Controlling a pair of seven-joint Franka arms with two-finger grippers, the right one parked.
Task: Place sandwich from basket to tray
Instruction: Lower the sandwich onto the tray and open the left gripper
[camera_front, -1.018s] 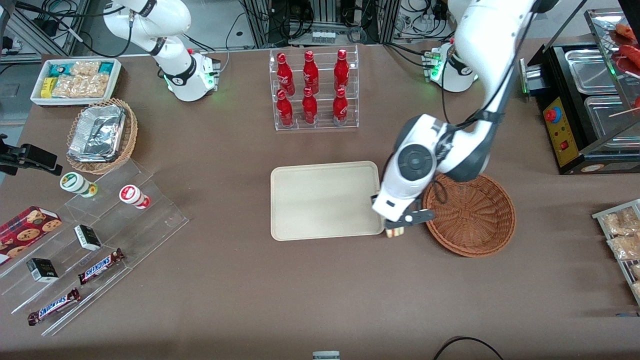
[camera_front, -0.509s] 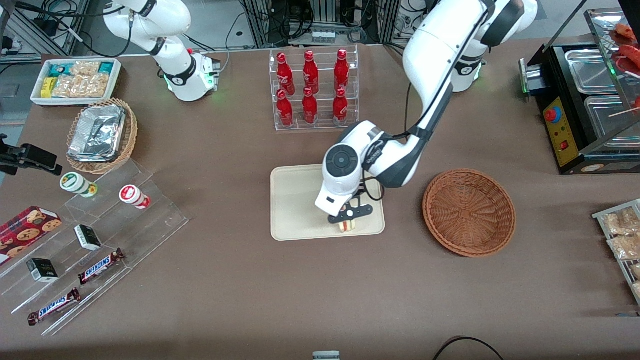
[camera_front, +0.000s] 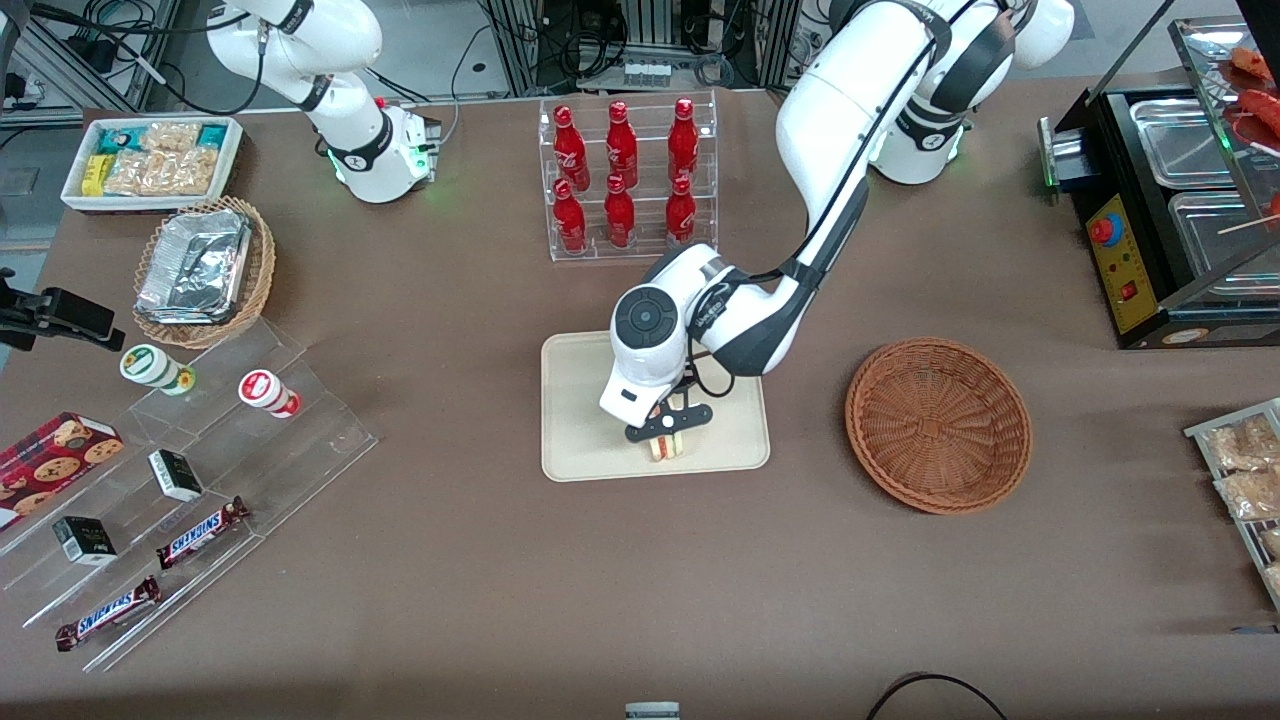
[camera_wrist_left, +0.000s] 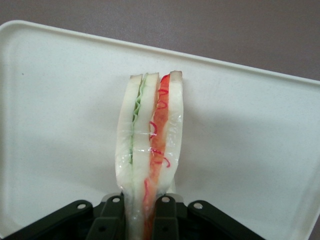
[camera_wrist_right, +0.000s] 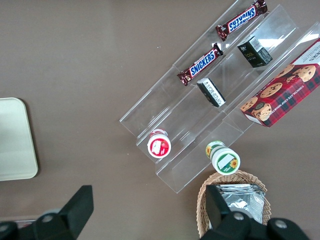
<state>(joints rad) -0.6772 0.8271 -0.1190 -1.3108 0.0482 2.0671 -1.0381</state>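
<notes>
Tool (camera_front: 667, 432) sits low over the tray (camera_front: 580, 400), clamped on the sandwich (camera_front: 664, 447), fingers pressed against both bread faces near one end. Wrist view: sandwich (camera_wrist_left: 148, 160) held on edge, pale bread outside, green layer on one side, red filling on the other, clear wrap around it; black fingers (camera_wrist_left: 111, 215) squeeze its base, cream tray (camera_wrist_left: 60, 125) underneath with its raised rim and brown counter (camera_wrist_left: 200, 25) past it. Can't tell if the sandwich touches the tray floor. Sandwich is over the part of the tray nearer the front camera, toward the basket. Basket (camera_front: 938, 426) sits on the counter beside the tray, toward the working arm's end, apart from it. Red bottle rack (camera_front: 628, 175) stands farther from the camera than the tray.
</notes>
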